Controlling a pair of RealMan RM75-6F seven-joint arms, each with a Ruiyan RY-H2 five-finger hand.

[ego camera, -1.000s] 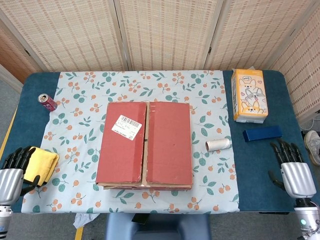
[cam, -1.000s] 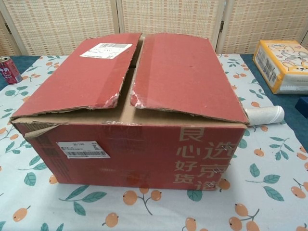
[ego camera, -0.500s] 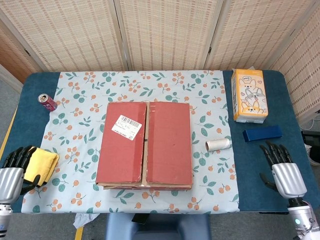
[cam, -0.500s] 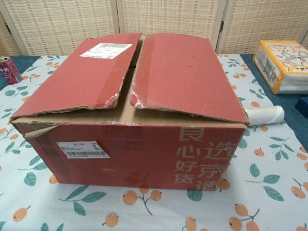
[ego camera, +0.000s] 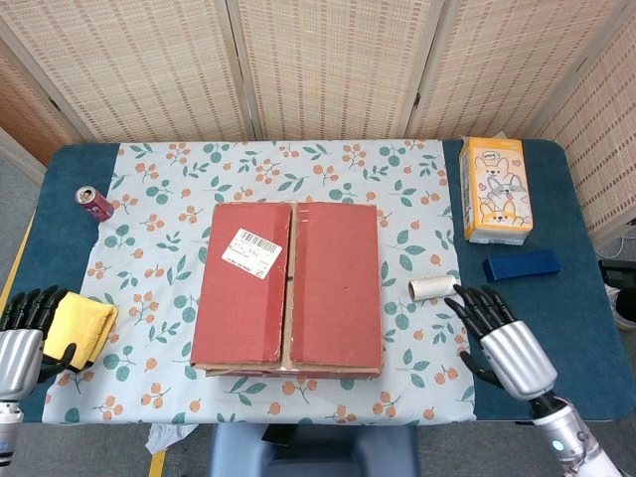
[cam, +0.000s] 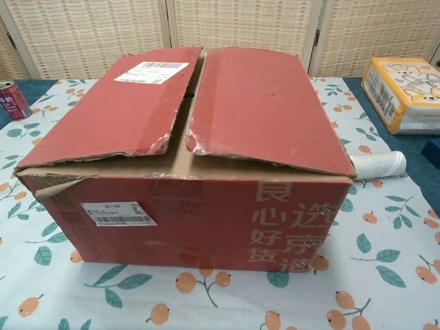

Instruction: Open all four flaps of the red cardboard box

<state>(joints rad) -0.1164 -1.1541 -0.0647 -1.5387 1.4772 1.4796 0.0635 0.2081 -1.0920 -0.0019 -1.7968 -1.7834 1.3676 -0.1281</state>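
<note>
The red cardboard box [ego camera: 288, 288] stands mid-table with both long top flaps lying flat and a narrow seam between them; the left flap carries a white label [ego camera: 253, 251]. The chest view shows the box [cam: 199, 165] from the front, its flap edges torn. My right hand [ego camera: 505, 343] hovers open over the table's front right, just right of the box and touching nothing. At the front left edge my left hand [ego camera: 25, 338] hovers with fingers spread beside a yellow cloth [ego camera: 81, 328]. Neither hand shows in the chest view.
A white paper roll [ego camera: 433, 288] lies between the box and my right hand. A blue block [ego camera: 522, 265] and an orange tissue box [ego camera: 495, 189] sit at the right. A red can [ego camera: 94, 203] stands at the far left.
My right hand has moved left from the table's right edge toward the box. The left hand and the box have stayed put.
</note>
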